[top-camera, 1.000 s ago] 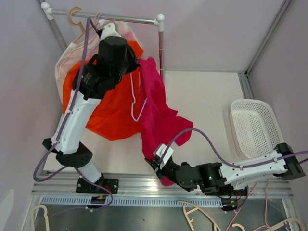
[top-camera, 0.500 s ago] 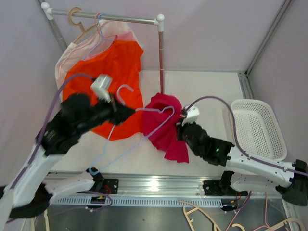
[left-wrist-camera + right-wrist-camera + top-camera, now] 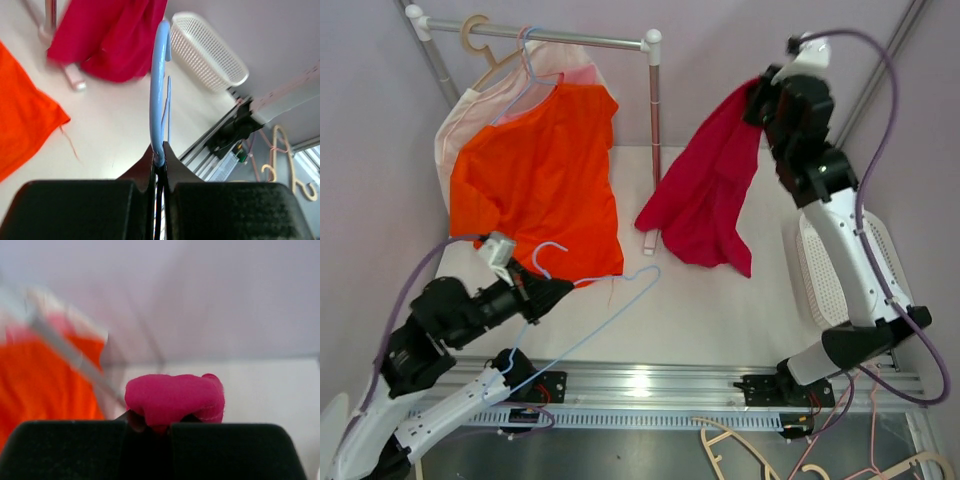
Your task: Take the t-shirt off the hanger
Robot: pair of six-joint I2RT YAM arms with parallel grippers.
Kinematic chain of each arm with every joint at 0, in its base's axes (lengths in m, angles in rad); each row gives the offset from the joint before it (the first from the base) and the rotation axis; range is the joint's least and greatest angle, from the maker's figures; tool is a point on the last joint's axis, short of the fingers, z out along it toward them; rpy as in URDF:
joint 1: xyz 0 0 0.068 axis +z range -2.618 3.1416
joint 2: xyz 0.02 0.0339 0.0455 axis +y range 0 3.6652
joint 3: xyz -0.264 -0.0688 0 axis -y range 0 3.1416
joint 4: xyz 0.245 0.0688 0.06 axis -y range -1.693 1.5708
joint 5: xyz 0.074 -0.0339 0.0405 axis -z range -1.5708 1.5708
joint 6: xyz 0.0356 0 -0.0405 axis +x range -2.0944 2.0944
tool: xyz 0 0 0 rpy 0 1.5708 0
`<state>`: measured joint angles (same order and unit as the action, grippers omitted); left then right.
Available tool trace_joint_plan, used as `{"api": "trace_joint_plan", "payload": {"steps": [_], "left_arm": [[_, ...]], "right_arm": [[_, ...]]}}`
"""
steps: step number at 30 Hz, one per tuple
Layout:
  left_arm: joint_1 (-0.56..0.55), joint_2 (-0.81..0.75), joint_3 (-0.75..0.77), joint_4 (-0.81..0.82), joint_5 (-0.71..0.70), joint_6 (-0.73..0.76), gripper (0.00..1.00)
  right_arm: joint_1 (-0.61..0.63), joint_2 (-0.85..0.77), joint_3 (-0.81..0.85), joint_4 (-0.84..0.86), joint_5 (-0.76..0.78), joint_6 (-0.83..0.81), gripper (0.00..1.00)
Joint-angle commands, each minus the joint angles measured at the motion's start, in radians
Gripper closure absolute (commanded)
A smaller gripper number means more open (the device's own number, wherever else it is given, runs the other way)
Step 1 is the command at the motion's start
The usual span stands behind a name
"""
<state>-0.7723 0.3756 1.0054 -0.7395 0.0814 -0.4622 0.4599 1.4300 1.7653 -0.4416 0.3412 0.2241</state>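
The magenta t-shirt (image 3: 710,190) hangs free of any hanger, held high over the table's right half by my right gripper (image 3: 760,100), which is shut on a bunch of its cloth (image 3: 172,400). My left gripper (image 3: 548,292) is well above the table at the front left, shut on the bare light-blue hanger (image 3: 620,290), whose wire (image 3: 159,90) runs up from between the fingers. The hanger's hook (image 3: 552,252) points toward the orange shirt. The magenta shirt also shows in the left wrist view (image 3: 107,37).
An orange shirt (image 3: 540,190) and a pale pink garment (image 3: 460,120) hang on the rail (image 3: 570,38) at the back left, with its post (image 3: 655,110) in the middle. A white basket (image 3: 840,265) stands at the right. Spare hangers (image 3: 740,450) lie below the front rail.
My right gripper has swung up and back to the right, lifting the magenta shirt clear of the table. My left gripper has pulled the blue hanger down toward the front left, out of the shirt.
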Motion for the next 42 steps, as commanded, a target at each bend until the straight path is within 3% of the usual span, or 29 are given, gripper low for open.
{"api": "trace_joint_plan", "payload": {"steps": [1, 5, 8, 14, 19, 22, 23, 24, 25, 28, 30, 33, 37, 38, 39, 41, 42], "left_arm": [[-0.002, 0.072, -0.071, 0.075, 0.023, -0.016, 0.99], [-0.004, 0.124, -0.119, 0.143, 0.031, -0.010, 0.99], [-0.002, 0.170, -0.126, 0.164, 0.040, 0.000, 0.99], [-0.004, 0.200, -0.094, 0.173, 0.012, 0.011, 0.99], [0.011, 0.242, -0.074, 0.192, -0.120, 0.003, 0.99], [0.122, 0.343, -0.028, 0.204, -0.013, 0.000, 0.99], [0.201, 0.376, 0.025, 0.184, 0.070, -0.004, 1.00], [0.237, 0.403, 0.042, 0.180, 0.113, -0.010, 1.00], [0.270, 0.443, 0.056, 0.177, 0.150, -0.010, 0.99], [0.309, 0.477, 0.134, 0.164, 0.132, 0.014, 0.99], [0.309, 0.491, 0.205, 0.152, 0.083, 0.033, 0.99], [0.312, 0.539, 0.321, 0.132, 0.040, 0.059, 0.99], [0.332, 0.621, 0.442, 0.108, -0.023, 0.086, 0.99], [0.350, 0.637, 0.458, 0.103, -0.025, 0.092, 0.99], [0.357, 0.669, 0.493, 0.100, -0.026, 0.096, 0.99], [0.378, 0.701, 0.547, 0.092, -0.038, 0.114, 0.99], [0.381, 0.718, 0.559, 0.094, -0.046, 0.125, 0.99]], "right_arm": [[-0.147, 0.076, 0.329, 0.052, 0.042, -0.111, 1.00], [-0.240, 0.002, 0.393, 0.371, 0.182, -0.192, 1.00], [-0.242, -0.020, 0.451, 0.434, 0.326, -0.264, 1.00], [-0.273, -0.132, 0.301, 0.770, 0.513, -0.452, 1.00], [-0.283, -0.211, 0.252, 0.646, 0.657, -0.436, 1.00], [-0.335, -0.389, -0.079, 0.519, 0.731, -0.254, 1.00], [-0.364, -0.425, -0.240, 0.459, 0.720, -0.171, 1.00], [-0.447, -0.449, -0.297, 0.361, 0.641, 0.038, 1.00], [-0.519, -0.463, -0.335, 0.178, 0.559, 0.138, 1.00], [-0.772, -0.399, -0.423, -0.010, 0.137, 0.392, 1.00], [-0.843, -0.372, -0.484, -0.025, 0.000, 0.435, 1.00], [-0.908, -0.352, -0.546, 0.007, -0.033, 0.454, 1.00], [-1.026, -0.267, -0.496, -0.021, -0.189, 0.488, 1.00], [-1.050, -0.241, -0.465, -0.037, -0.229, 0.474, 0.97], [-1.053, -0.182, -0.426, -0.060, -0.267, 0.465, 0.70], [-1.037, -0.143, -0.299, -0.155, -0.316, 0.442, 0.01], [-1.020, -0.144, -0.279, -0.151, -0.317, 0.425, 0.01]]}}
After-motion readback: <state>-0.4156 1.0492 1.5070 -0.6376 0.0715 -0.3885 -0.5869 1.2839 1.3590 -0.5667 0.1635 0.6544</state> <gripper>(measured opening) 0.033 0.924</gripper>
